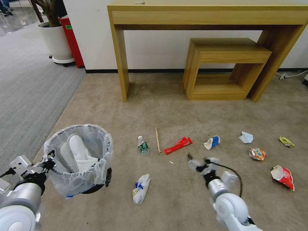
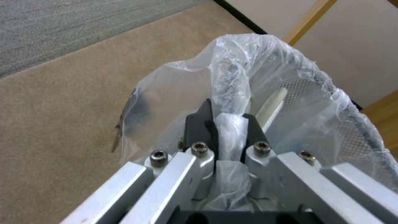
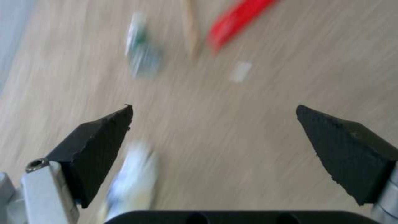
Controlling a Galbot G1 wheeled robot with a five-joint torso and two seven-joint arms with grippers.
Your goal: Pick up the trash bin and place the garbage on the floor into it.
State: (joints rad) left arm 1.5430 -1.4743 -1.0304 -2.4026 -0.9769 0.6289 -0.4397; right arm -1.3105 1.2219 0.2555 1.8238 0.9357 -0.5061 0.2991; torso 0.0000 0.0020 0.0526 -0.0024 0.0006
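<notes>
My left gripper (image 1: 49, 162) (image 2: 228, 118) is shut on the bag-lined rim of the black trash bin (image 1: 78, 160) (image 2: 298, 93) and holds it off the floor (image 1: 179, 199) at the left. Two white slippers (image 1: 77, 152) lie inside it. My right gripper (image 1: 197, 162) (image 3: 213, 109) hangs open over the carpet, nothing between its fingers. Garbage lies around: a clear bottle (image 1: 143, 146) (image 3: 141, 53), a wooden stick (image 1: 158, 140), a red wrapper (image 1: 178, 145) (image 3: 236, 18), a crumpled plastic bag, a blue-white cup (image 1: 211, 142), a can (image 1: 257, 154), a red-white cup (image 1: 283, 175), and a yellow wrapper (image 1: 286, 141).
A long wooden table (image 1: 205, 19) stands against the far wall with a lower wooden stand (image 1: 224, 67) under it. A red bin (image 1: 72, 41) and a white plant pot (image 1: 56, 41) stand at the back left. Grey carpet (image 1: 29, 89) borders the left; a cable (image 1: 288, 76) lies far right.
</notes>
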